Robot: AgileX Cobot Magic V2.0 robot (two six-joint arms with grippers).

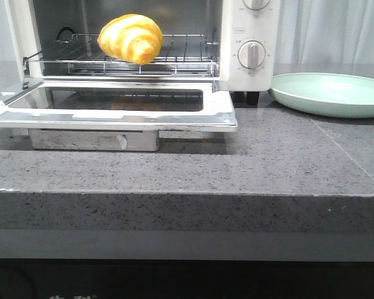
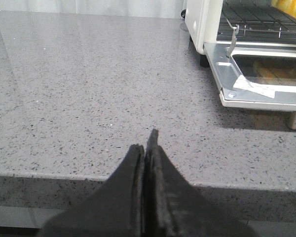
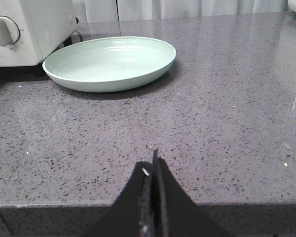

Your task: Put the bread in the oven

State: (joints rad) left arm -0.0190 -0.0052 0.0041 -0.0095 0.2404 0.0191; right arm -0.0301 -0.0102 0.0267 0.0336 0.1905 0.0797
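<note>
On the oven (image 1: 252, 37) rack sits one bread (image 1: 131, 37); beside it one plate (image 1: 330, 93); both grippers closed, empty.

Golden-yellow bread (image 1: 131, 38) with orange-brown stripes lies in a white oven (image 1: 249, 37) (pale green plate (image 1: 333, 93), speckled grey countertop (image 1: 268, 162)).
</note>
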